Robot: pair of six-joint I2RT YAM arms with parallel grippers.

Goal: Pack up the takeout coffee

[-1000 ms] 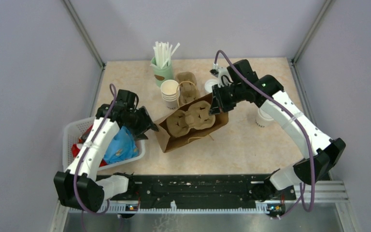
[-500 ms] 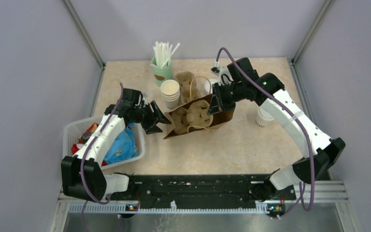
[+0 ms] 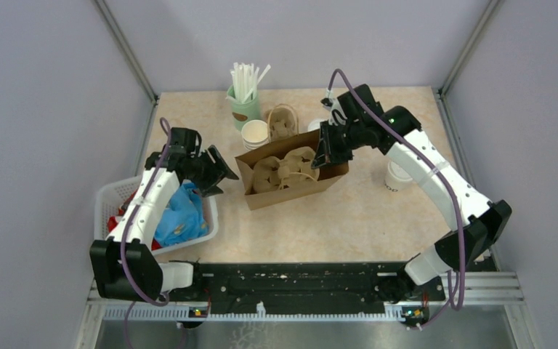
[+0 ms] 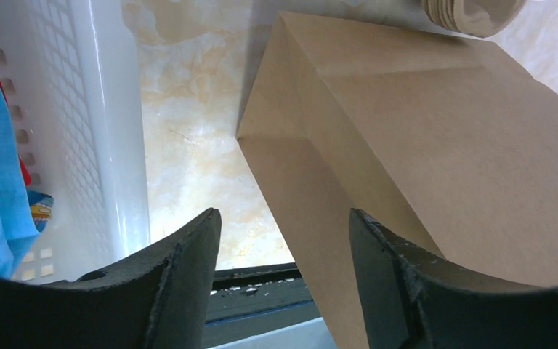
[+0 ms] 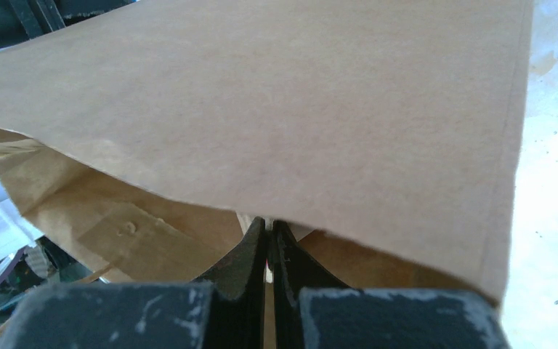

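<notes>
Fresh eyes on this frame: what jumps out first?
The brown bag stands open mid-table with a pulp carrier inside, the right gripper shut in the right side of its opening. The left gripper hangs open just left of it. The coffee sits outside the bag at right, partly under the right arm.

Beige marbled table [image 3: 378,218], several items on it.
Brown paper bag [image 3: 298,190] upright mid-table; white basket [image 3: 109,196] at left edge; green straw cup [image 3: 245,109], cup stack [image 3: 255,134], pulp carrier [image 3: 282,122] at back; takeout coffee [image 3: 394,177] right.
</notes>
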